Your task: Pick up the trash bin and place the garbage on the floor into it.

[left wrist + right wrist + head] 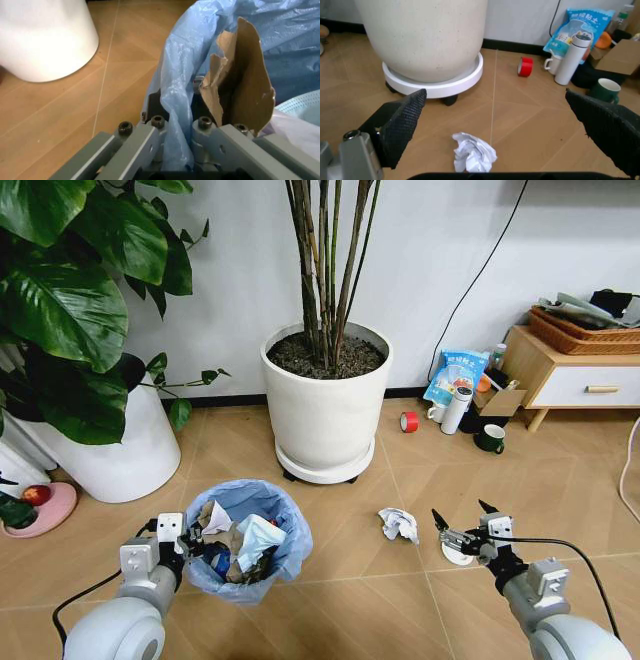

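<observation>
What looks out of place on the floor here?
A crumpled white paper lies loose on the floor beside the trash bin, ahead of the open right gripper. The left gripper clamps the bin's rim.

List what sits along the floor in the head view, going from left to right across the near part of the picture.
Left tool clamped on the rim of the trash bin → crumpled white paper on the floor → open right tool, near a small white disc.

Tan wood floor [400, 600], white wall [450, 260], two white plant pots [325, 405], wooden cabinet [570, 375] at right.
</observation>
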You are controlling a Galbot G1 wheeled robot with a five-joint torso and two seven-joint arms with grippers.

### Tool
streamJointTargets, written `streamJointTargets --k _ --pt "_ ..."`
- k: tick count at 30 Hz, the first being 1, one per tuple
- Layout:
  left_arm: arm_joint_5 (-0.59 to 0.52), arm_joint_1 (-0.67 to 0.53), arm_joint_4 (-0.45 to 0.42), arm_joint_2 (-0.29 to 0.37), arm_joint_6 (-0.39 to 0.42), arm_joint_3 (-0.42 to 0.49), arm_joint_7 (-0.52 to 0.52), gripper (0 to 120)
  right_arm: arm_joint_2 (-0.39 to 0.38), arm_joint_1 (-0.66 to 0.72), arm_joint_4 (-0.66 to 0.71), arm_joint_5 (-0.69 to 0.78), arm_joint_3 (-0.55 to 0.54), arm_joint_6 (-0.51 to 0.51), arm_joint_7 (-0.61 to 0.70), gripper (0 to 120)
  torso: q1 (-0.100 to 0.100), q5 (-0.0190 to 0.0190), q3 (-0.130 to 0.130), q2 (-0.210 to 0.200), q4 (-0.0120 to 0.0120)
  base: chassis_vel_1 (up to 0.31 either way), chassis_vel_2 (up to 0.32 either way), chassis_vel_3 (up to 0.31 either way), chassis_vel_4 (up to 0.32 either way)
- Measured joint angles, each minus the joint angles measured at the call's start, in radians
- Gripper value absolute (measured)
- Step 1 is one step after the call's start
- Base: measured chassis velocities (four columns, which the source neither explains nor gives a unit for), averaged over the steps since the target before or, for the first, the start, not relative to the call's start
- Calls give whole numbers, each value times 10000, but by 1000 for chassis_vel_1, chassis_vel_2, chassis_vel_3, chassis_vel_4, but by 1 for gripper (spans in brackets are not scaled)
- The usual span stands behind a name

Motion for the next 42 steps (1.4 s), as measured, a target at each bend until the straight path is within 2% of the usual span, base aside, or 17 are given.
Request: streamJointTargets --k 8,14,17,18,19,20,21,23,25,28,32,37,42 --pt "-58 -77 28 80 -2 -5 1 0 15 64 -147 -162 -261 -26 35 100 0 -1 1 -1 0 -174 176 181 -186" --pt "-87 -116 33 89 -5 22 -2 0 -255 220 -804 -137 -614 -183 172 100 3 0 3 -1 2 -220 212 236 -200" --pt "-101 -115 24 89 -6 45 -3 0 -538 315 -1349 -165 -732 -404 11 100 6 -1 6 -4 2 -129 99 84 -61" --pt "-111 -114 7 90 -6 45 -12 0 -691 408 -1638 -178 -841 -444 -98 100 6 3 4 -3 -7 -61 47 -20 -53" --pt "-133 -101 -3 94 -7 38 -16 0 -1081 619 -2325 -180 -1121 -478 -200 100 5 -9 4 -3 0 39 2 -20 -53" --pt "-151 -87 -3 124 -6 34 -23 0 -1406 913 -2949 -128 -1504 -475 -278 100 2 11 2 -3 -2 39 2 -51 18" --pt "-151 -87 -3 124 -6 34 -23 0 -1406 913 -2949 -128 -1504 -475 -278 100 2 11 2 -3 -2 39 2 -51 18" --pt "-249 -180 41 221 11 93 -66 0 -1779 1404 -3797 -74 -1946 -438 -412 100 0 -2 0 -2 4 61 -48 -49 62" --pt "-419 -404 160 353 49 272 -125 0 -1856 1578 -4190 -46 -2052 -465 -530 100 -1 2 -1 -2 6 49 -44 -41 68" --pt "-685 -851 463 608 115 636 -173 0 -1924 1855 -4967 80 -2161 -542 -725 100 0 -3 0 -2 -10 36 -13 -12 16" --pt "-765 -843 480 665 134 647 -174 0 -2195 2323 -5520 366 -2432 -763 -1260 100 0 -2 1 -2 -2 -44 -7 -6 -24" --pt "-792 -763 344 657 175 643 -197 0 -2533 3208 -6565 209 -2994 -311 -2402 100 1 1 2 -2 3 0 0 0 0" --pt "-775 -621 230 640 197 589 -231 0 -2724 3778 -7129 140 -3612 181 -2910 100 1 0 1 -2 0 0 0 0 0"
